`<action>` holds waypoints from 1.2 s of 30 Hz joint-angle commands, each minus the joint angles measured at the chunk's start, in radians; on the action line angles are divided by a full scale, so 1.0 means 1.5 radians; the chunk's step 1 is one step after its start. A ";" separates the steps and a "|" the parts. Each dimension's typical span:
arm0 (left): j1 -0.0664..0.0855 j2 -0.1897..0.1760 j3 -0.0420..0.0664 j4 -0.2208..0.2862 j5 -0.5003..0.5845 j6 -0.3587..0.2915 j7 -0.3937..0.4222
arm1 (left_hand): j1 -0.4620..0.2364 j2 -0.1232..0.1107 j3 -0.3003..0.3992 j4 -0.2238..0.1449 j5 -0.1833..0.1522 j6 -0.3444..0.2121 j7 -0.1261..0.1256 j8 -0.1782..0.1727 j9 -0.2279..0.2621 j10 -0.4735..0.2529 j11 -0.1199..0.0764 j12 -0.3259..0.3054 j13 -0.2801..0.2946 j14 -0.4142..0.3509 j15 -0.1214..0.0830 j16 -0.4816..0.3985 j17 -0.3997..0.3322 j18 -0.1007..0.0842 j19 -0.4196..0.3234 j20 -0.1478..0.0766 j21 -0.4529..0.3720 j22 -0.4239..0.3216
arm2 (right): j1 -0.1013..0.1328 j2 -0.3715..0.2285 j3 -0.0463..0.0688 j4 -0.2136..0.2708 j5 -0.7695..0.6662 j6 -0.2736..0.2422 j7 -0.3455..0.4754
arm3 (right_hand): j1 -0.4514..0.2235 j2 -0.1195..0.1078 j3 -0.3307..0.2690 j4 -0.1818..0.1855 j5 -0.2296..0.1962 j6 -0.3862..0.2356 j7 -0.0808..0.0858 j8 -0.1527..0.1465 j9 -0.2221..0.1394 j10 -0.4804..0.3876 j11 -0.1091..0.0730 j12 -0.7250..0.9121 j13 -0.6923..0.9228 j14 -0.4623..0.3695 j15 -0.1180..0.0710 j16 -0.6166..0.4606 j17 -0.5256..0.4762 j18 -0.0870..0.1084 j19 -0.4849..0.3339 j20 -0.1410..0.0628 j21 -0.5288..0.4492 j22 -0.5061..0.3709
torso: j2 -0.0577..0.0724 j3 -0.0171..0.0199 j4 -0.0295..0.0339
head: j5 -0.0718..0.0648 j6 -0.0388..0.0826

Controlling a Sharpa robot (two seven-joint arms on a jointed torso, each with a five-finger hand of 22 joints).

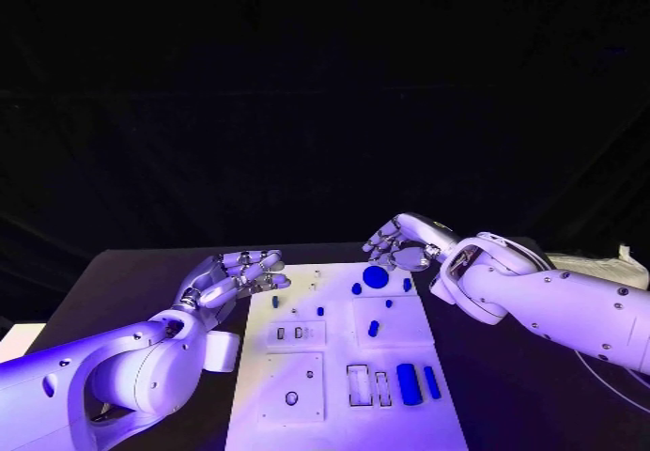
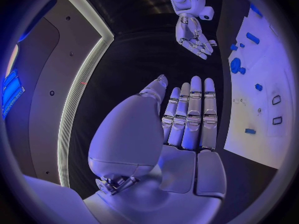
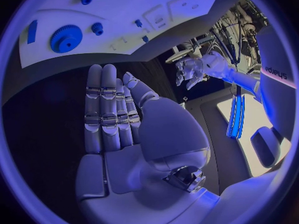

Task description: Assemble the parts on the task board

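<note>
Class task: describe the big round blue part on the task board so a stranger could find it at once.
Start at the white task board in the middle of the black table, then go to its far end, near the right hand. The round blue gear lies there, a toothed disc far wider than the small blue pieces around it.

From my left wrist camera I see the left hand [image 2: 184,119] held flat and holding nothing, its fingers [image 2: 195,104] straight and pressed side by side, the thumb [image 2: 154,90] lying close along them. The task board [image 2: 261,129] sits just beside the fingertip side of the hand, over the black table [image 2: 143,55]. On the board I can make out a round blue gear [image 2: 235,64] and several small blue parts [image 2: 252,37] scattered near it, plus one blue piece [image 2: 249,131] nearer my palm. The right hand [image 2: 194,40] hangs beyond my fingertips, fingers close together and empty, near the board's far end.
</note>
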 commanded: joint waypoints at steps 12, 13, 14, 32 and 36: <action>0.003 -0.012 0.001 0.034 0.004 0.032 -0.010 | -0.013 -0.003 0.003 0.000 -0.004 0.001 0.003 -0.013 -0.002 0.000 0.002 -0.013 -0.001 0.011 0.000 -0.003 0.004 0.009 0.009 -0.001 0.001 -0.003 | 0.010 0.030 0.001 -0.018 -0.212 0.119 -0.112 | -0.023 -0.047 0.050 0.057 -0.022 -0.007 -0.006 -0.005 0.000 -0.013 -0.004 -0.002 0.002 0.039 -0.010 0.467 0.381 -0.017 0.070 -0.005 0.244 0.221 | 0.042 -0.0010 0.0201 | -0.018 0.008; 0.003 -0.014 0.001 0.036 0.004 0.033 -0.011 | -0.013 -0.003 0.003 0.000 -0.004 0.001 0.003 -0.014 -0.002 -0.001 0.003 -0.014 -0.001 0.011 0.001 -0.004 0.005 0.008 0.009 -0.001 0.000 -0.003 | 0.010 0.032 0.001 -0.019 -0.214 0.126 -0.114 | -0.023 -0.061 0.068 0.073 -0.022 -0.008 -0.004 -0.005 0.000 -0.013 -0.003 -0.002 0.002 0.025 -0.007 0.618 0.531 -0.035 0.100 -0.005 0.364 0.364 | 0.043 -0.0007 0.0209 | -0.018 0.009; 0.003 -0.014 0.001 0.037 0.004 0.033 -0.012 | -0.014 -0.004 0.003 0.000 -0.004 0.000 0.004 -0.014 -0.002 -0.001 0.003 -0.015 -0.001 0.011 0.001 -0.004 0.005 0.008 0.009 -0.001 0.000 -0.003 | 0.010 0.033 0.001 -0.020 -0.216 0.129 -0.115 | -0.022 -0.063 0.073 0.078 -0.021 -0.007 -0.004 -0.005 0.001 -0.012 -0.002 -0.002 0.003 0.031 -0.007 0.642 0.563 -0.041 0.107 -0.004 0.397 0.409 | 0.044 -0.0006 0.0213 | -0.019 0.009; 0.003 -0.014 0.001 0.039 0.004 0.036 -0.019 | -0.016 -0.005 0.004 -0.002 -0.004 -0.003 0.006 -0.019 -0.002 -0.004 0.005 -0.021 -0.001 0.008 0.003 -0.008 0.006 0.008 0.008 0.000 -0.002 -0.006 | 0.012 0.043 0.001 -0.019 -0.238 0.167 -0.128 | -0.014 -0.092 0.108 0.120 -0.021 -0.003 -0.002 -0.005 0.002 -0.019 -0.002 -0.003 0.002 0.033 -0.004 0.710 0.642 -0.074 0.158 0.003 0.574 0.648 | 0.056 -0.0025 0.0264 | -0.027 0.010; 0.003 -0.014 0.001 0.041 0.004 0.037 -0.021 | -0.016 -0.005 0.004 -0.002 -0.004 -0.003 0.006 -0.020 -0.002 -0.004 0.005 -0.022 -0.001 0.008 0.003 -0.008 0.006 0.008 0.008 0.001 -0.002 -0.006 | 0.012 0.046 0.000 -0.022 -0.241 0.171 -0.130 | -0.013 -0.092 0.110 0.123 -0.021 -0.003 -0.001 -0.005 0.002 -0.021 -0.001 -0.003 0.002 0.033 -0.004 0.712 0.643 -0.074 0.158 0.004 0.576 0.650 | 0.057 -0.0032 0.0280 | -0.027 0.010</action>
